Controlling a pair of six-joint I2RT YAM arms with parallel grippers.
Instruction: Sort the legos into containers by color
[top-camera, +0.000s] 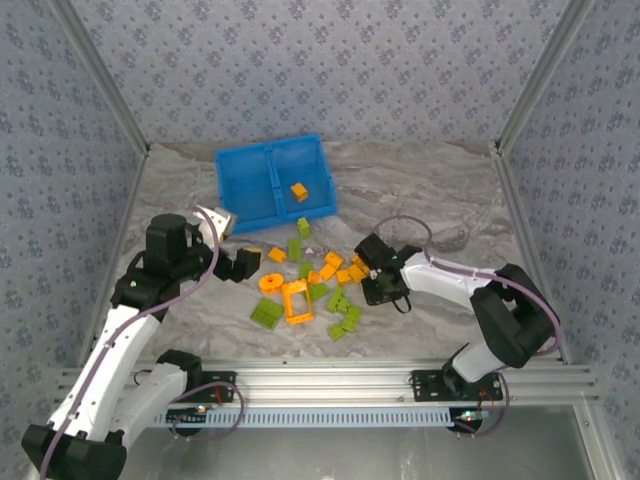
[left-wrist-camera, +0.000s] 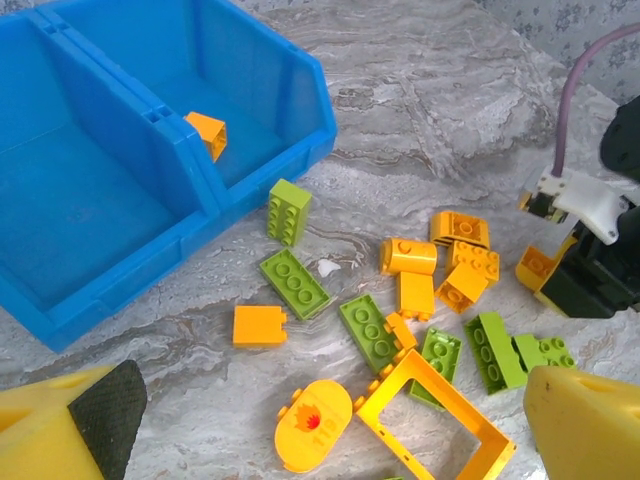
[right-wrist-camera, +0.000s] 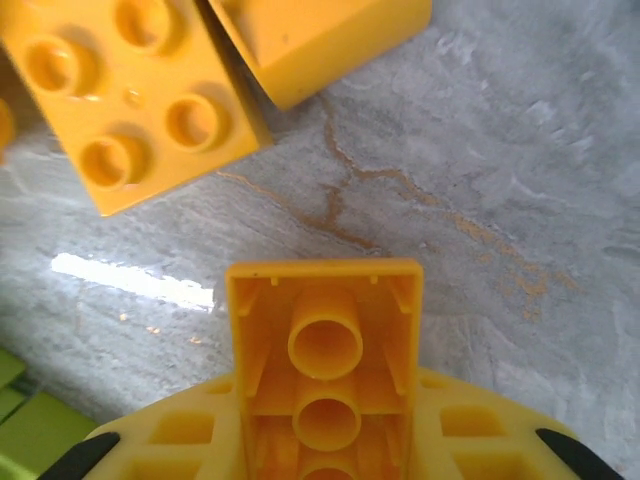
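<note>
Top external cam, left to right: our left gripper (top-camera: 238, 266) hovers by the left edge of the pile, fingers spread wide, nothing in them. Behind it sits the blue tray (top-camera: 245, 190), a lone orange brick (top-camera: 299, 190) lying in its right compartment. Mid-table the legos (top-camera: 318, 290) are a mixed orange-and-green scatter, orange frame (top-camera: 297, 303) on the near side. Over on the right, our right gripper (top-camera: 380, 278) is down at the pile's edge, and on its wrist cam the fingers (right-wrist-camera: 170, 440) look pressed against both sides of a small orange brick (right-wrist-camera: 325, 340), hollow side facing us. So we reckon we're mid-pick. Next move needs a clean lift, then a carry up-left over the tray wall into that right compartment.
</note>
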